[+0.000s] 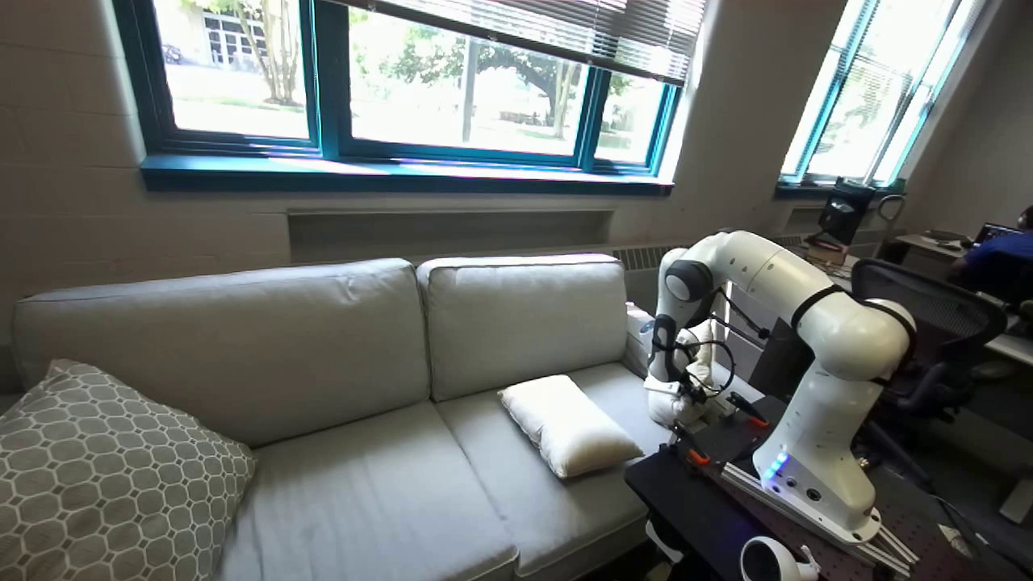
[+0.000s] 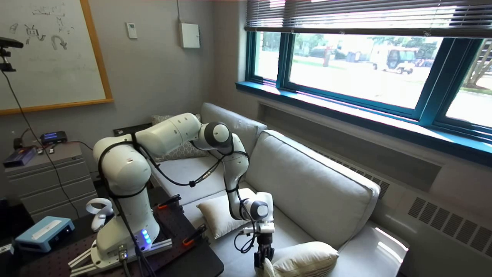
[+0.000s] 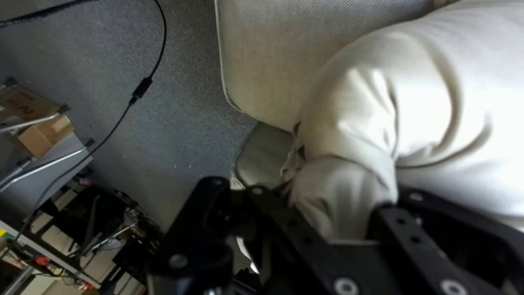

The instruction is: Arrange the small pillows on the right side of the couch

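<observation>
Black gripper (image 3: 337, 213) nearest the wrist camera; its two fingers (image 3: 407, 229) stand apart only by the thickness of cloth, pinching a bunched corner of a small pillow (image 3: 470, 82). Writing: in the wrist view, a cardboard box (image 3: 43, 135) bears a dark mark resembling a 2; in an exterior view, a whiteboard (image 2: 77, 77) carries line sketches and faint scrawl, too small to read, and a blue box (image 2: 44, 232) has a pale label, also illegible. Gripped pillow: corner at the fingertips, bulk extending beside them toward the arm of the couch (image 2: 380, 250); cannot tell whether it touches the seat. Second small pillow (image 1: 569, 425): flat on the couch seat, clear of the gripper, seen in both exterior views. Count: small pillows, two; patterned pillow (image 1: 121, 476), one, at the opposite end of the couch; back cushions (image 1: 524, 323), two; seat cushions (image 1: 363, 500), two; robot arm (image 2: 169, 134), one; clamps (image 2: 195, 234) with orange parts, two, on the black table (image 2: 207, 261).
</observation>
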`<move>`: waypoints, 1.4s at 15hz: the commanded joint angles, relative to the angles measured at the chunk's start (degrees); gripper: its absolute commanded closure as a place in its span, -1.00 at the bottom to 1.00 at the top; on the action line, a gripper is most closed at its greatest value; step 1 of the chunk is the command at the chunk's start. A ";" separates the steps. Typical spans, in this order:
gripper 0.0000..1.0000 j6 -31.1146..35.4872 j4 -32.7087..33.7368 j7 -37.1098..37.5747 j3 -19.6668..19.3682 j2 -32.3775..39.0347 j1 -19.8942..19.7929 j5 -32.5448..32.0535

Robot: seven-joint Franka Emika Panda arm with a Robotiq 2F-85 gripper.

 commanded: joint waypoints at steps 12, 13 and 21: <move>0.89 1.75 -0.35 14.16 -19.77 -1.95 23.46 2.45; 0.89 1.49 -0.33 14.69 -20.50 -1.07 24.07 2.13; 0.89 0.45 0.15 11.27 -18.71 2.21 20.39 1.15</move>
